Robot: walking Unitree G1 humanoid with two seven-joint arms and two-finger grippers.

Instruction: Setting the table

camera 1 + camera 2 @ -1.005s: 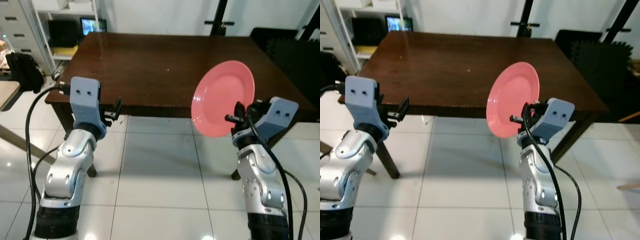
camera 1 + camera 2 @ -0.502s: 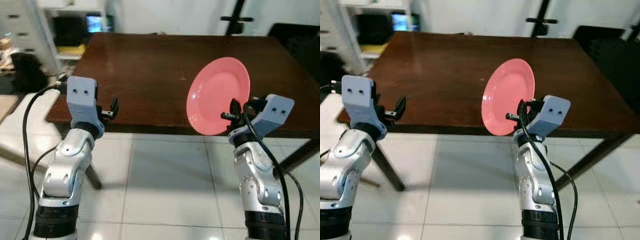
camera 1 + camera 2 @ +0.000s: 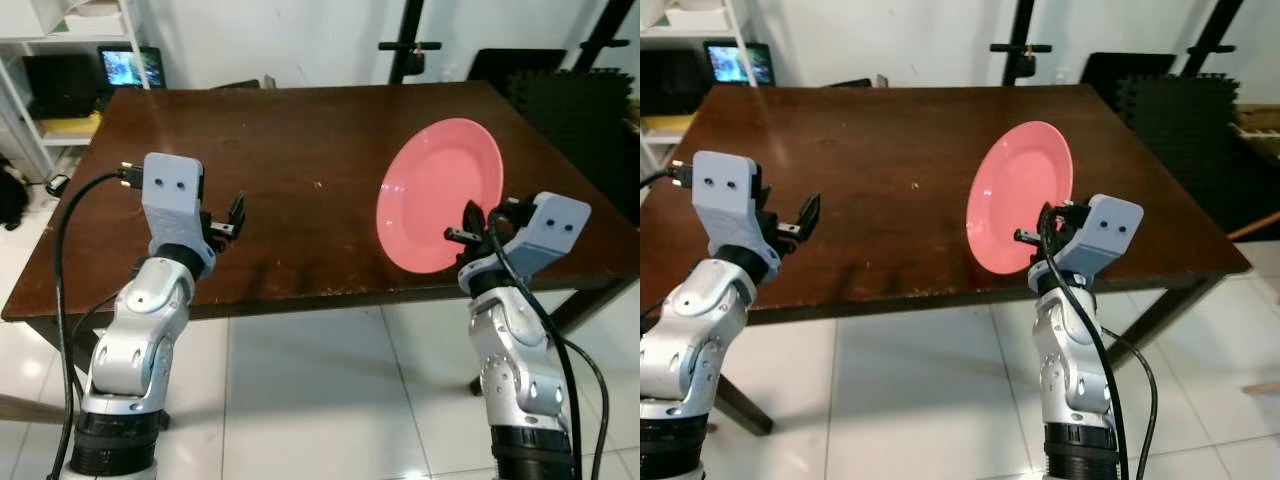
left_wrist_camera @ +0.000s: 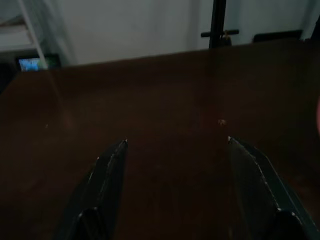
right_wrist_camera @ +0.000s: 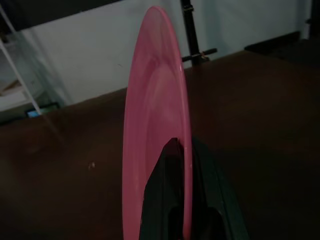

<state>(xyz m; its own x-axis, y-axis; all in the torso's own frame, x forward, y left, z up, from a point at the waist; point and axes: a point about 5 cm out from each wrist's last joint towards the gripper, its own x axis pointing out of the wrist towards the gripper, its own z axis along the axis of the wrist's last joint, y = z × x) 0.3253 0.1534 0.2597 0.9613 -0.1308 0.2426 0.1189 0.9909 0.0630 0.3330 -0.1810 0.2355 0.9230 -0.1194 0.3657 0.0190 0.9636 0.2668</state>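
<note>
A pink plate (image 3: 440, 194) stands nearly on edge above the near right part of the dark wooden table (image 3: 300, 130). My right gripper (image 3: 468, 222) is shut on the plate's lower rim; the right wrist view has the plate (image 5: 155, 125) edge-on between the black fingers (image 5: 172, 200). My left gripper (image 3: 236, 214) is raised over the table's near left part, open and holding nothing. In the left wrist view its two fingertips (image 4: 122, 147) stand wide apart above the bare tabletop (image 4: 170, 100).
A white shelf (image 3: 50, 60) with a small lit screen (image 3: 125, 67) stands at the back left. Black stands (image 3: 408, 45) and dark foam mats (image 3: 570, 100) lie beyond the table at the back right. White tiled floor (image 3: 300, 400) lies below the near edge.
The camera has come closer to the table, so its near edge now lies under both grippers. The plate stays in my right gripper, tilted as before.
</note>
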